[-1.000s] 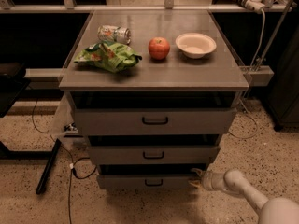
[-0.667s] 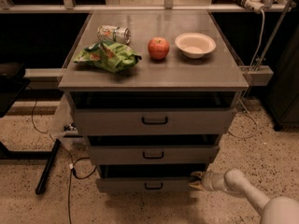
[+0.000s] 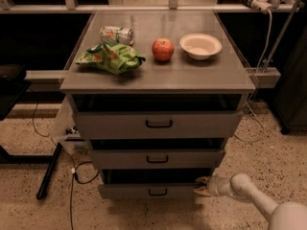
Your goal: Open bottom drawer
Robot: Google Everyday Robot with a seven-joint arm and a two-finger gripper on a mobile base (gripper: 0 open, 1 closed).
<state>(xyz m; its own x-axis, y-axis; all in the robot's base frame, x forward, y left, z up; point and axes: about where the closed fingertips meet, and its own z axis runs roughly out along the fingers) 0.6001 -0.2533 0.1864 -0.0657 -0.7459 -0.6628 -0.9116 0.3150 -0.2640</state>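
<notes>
The bottom drawer (image 3: 129,191) is the narrowest grey front, lowest of three on the cabinet, with a small black bar handle (image 3: 157,192) at its centre. It stands pulled out a little, with a dark gap above it. My gripper (image 3: 202,186) on the white arm comes in from the lower right and sits at the drawer front's right end, touching or nearly touching its corner.
Mid-sized drawer (image 3: 157,159) and widest top drawer (image 3: 158,124) above, both slightly out. On the cabinet top (image 3: 220,75): green chip bag (image 3: 109,57), can (image 3: 116,34), red apple (image 3: 163,49), white bowl (image 3: 200,45). Black pole (image 3: 48,171) and cables (image 3: 79,176) on the floor at left.
The bottom drawer front has come slightly further out and the gripper has stayed at its right end, shifting only a little.
</notes>
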